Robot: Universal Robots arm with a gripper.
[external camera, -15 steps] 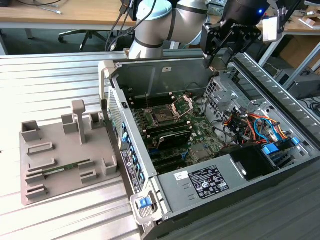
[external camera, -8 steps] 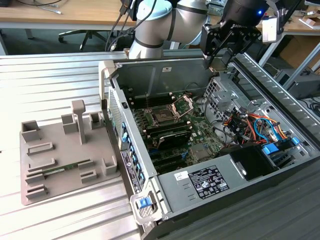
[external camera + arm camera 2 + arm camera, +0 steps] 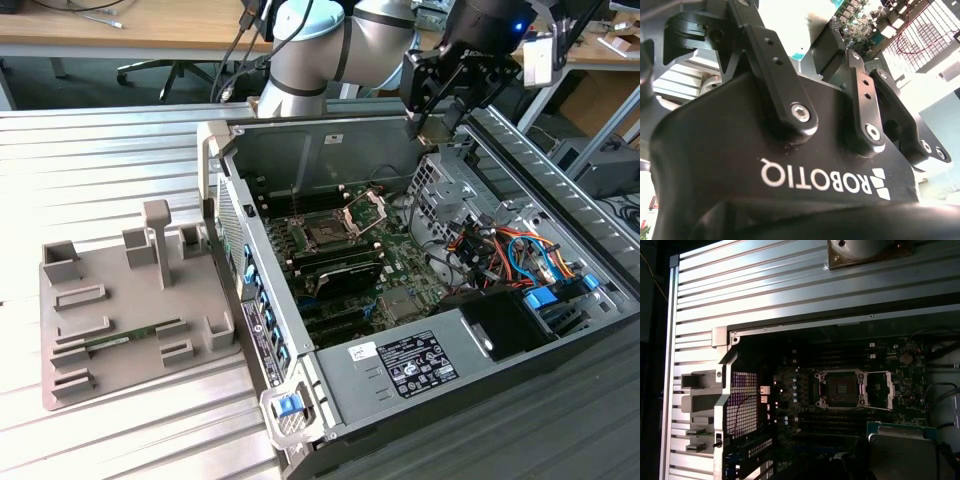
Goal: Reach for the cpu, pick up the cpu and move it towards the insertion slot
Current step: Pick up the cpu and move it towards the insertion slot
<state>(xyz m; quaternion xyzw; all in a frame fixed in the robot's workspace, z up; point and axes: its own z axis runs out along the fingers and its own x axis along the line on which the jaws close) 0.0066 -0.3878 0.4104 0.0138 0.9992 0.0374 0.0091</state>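
The cpu (image 3: 900,450) is up off the board, seen close in the first wrist view: a pale grey square top with a green rim, its lower part cut off by the frame edge. Dark fingers (image 3: 854,466) flank it on both sides, so it reads as clamped on the chip at about half-open width, though the contact points sit in shadow.

In the exterior view the gripper (image 3: 432,118) hangs above the case's far wall, well apart from the insertion slot (image 3: 326,236) and higher than it. The chip is a small flat plate between the fingertips there.

The slot is on the green motherboard (image 3: 395,262) with its silver hinged frame (image 3: 366,210) swung open just beside it. In the first wrist view the dark socket (image 3: 842,388) and the open frame (image 3: 880,390) are both clear, with nothing seated in the socket.

The open computer case (image 3: 215,150) surrounds the slot. The drive cage with orange and blue cables (image 3: 500,250) is off to the exterior view's right of it.

The grey fixture tray (image 3: 70,375) lies outside the case, well apart from the slot on the exterior view's left, with a green memory stick (image 3: 125,340) lying in it.

The second wrist view gives the gripper body and black linkages (image 3: 790,107) from behind — the fingertips are hidden.
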